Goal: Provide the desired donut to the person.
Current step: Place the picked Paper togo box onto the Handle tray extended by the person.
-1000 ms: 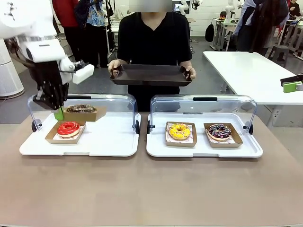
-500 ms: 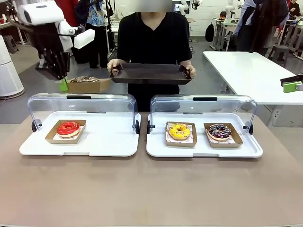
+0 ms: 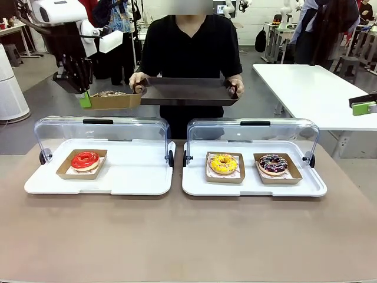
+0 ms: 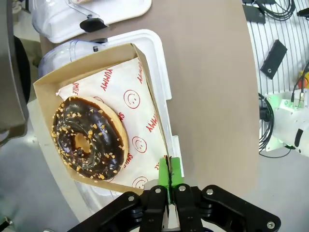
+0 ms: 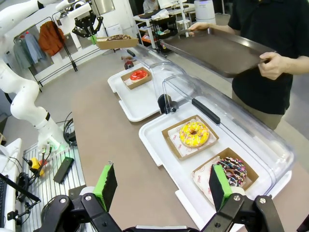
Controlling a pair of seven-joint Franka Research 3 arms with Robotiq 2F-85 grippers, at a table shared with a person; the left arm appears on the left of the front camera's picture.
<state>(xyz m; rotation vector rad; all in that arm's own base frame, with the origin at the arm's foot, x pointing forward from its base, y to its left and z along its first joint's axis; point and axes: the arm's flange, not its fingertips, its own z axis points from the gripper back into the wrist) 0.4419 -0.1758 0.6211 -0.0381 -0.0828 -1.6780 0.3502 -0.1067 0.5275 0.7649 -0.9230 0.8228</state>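
Observation:
A chocolate donut (image 4: 88,140) with nut crumbs lies on printed paper in a brown cardboard tray (image 3: 115,100). My left gripper (image 3: 85,99) is shut on that tray's edge and holds it high in the air, left of the table's back edge. Its green pads (image 4: 175,170) pinch the cardboard wall. The person (image 3: 189,47) in black stands across the table holding a dark serving tray (image 3: 188,92) with both hands. The cardboard tray's right end nearly meets that serving tray's left end. My right gripper (image 5: 163,186) stands open and empty above the table's near right.
Two white trays (image 3: 135,177) with raised clear lids (image 3: 253,132) sit on the table. The left one holds a red donut (image 3: 85,160); the right one holds a yellow donut (image 3: 224,163) and a dark sprinkled donut (image 3: 273,163). A white table (image 3: 312,88) stands at the back right.
My left gripper has lifted the chocolate donut's tray out of the left white tray, up and then right toward the person's serving tray. The person has kept the serving tray level.

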